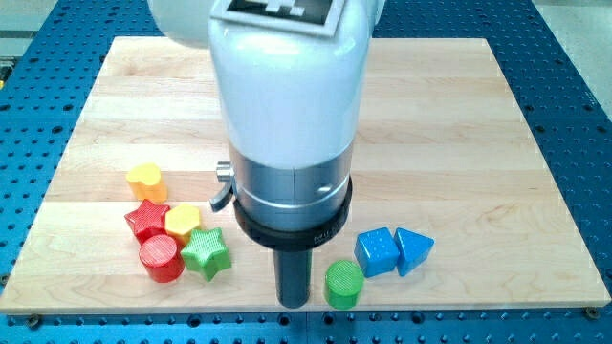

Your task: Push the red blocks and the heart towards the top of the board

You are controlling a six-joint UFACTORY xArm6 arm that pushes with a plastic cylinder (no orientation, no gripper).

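Note:
A yellow heart [145, 179] lies at the view's left. Just below it sits a red star [146, 220], touching a yellow hexagon [182, 221] on its right. A red cylinder [161, 258] stands below the star, next to a green star [207, 252]. My tip [294, 304] rests near the board's bottom edge, just left of a green cylinder [344, 283] and well right of the red blocks and the heart. The arm's white body hides the board's middle.
A blue cube [376, 252] and a blue triangular block [414, 250] sit side by side right of the green cylinder. The wooden board [478, 124] lies on a blue perforated table.

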